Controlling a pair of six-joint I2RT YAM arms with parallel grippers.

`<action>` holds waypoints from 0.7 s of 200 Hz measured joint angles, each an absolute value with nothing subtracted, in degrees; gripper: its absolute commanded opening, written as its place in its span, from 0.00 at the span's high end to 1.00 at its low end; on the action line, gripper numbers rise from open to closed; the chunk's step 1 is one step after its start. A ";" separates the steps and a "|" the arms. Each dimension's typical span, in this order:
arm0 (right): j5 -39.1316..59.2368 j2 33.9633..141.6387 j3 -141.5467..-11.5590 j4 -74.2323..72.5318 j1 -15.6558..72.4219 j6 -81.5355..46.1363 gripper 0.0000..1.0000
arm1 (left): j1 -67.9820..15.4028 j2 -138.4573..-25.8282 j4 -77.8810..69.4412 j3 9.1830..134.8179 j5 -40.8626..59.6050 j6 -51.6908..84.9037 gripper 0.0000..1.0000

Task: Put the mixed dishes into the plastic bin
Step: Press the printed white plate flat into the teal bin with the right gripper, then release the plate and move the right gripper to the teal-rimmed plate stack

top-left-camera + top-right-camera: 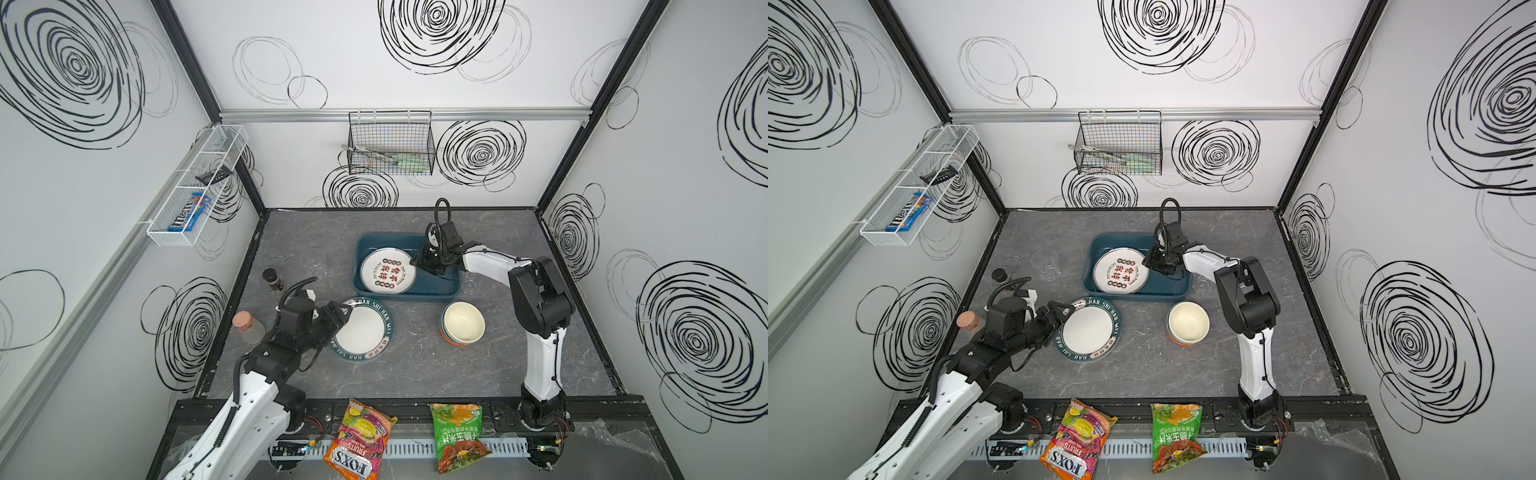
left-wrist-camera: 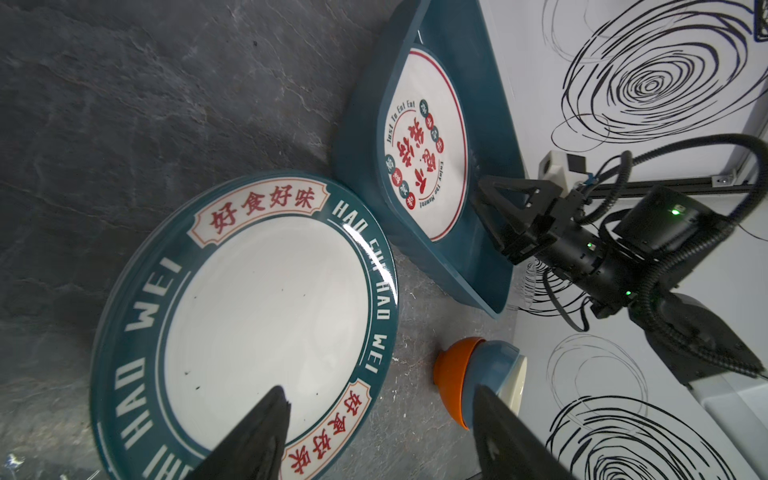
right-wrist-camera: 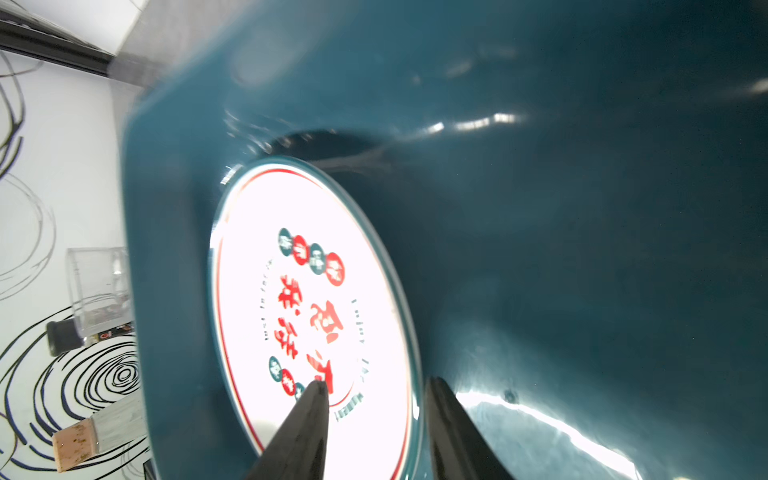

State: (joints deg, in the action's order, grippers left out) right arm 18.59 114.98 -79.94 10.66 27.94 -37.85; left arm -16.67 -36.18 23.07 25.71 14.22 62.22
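Observation:
The dark teal plastic bin [image 1: 405,296] [image 1: 1138,296] [image 2: 361,137] stands mid-table. A white plate with red characters [image 1: 387,271] [image 1: 1121,270] [image 3: 316,291] rests inside it, leaning toward the left wall. My right gripper [image 1: 415,262] [image 3: 376,382] is inside the bin, open, its jaws either side of that plate's rim with a gap. A teal-rimmed plate [image 1: 365,332] [image 2: 257,316] lies flat in front of the bin. My left gripper [image 1: 343,313] [image 2: 380,390] is wide open at its left edge, empty. Stacked cream, blue and orange bowls [image 1: 462,323] [image 2: 478,374] sit to the right.
A clear cup [image 1: 313,262] stands left of the bin, another [image 1: 469,282] at its right end. A dark-capped spice jar [image 1: 273,279] and cork-topped jar [image 1: 248,328] stand by the left wall. Two snack bags [image 1: 359,440] lie on the front rail. A black wire basket [image 1: 390,143] hangs behind.

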 measured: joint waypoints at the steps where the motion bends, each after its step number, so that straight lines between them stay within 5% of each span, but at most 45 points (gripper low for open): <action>1: 18.59 114.76 -79.94 10.72 27.97 -37.80 0.57 | -16.64 -36.18 23.09 25.71 14.20 62.19 0.26; 140: 20.53 95.44 -72.23 20.01 39.35 -27.11 0.56 | -13.32 -40.53 34.72 29.58 5.82 56.51 0.24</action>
State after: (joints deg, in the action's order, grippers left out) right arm 20.53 95.44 -72.23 20.01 39.35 -27.11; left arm -13.32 -40.53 34.72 29.58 5.82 56.51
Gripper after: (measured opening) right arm 0.443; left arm 0.764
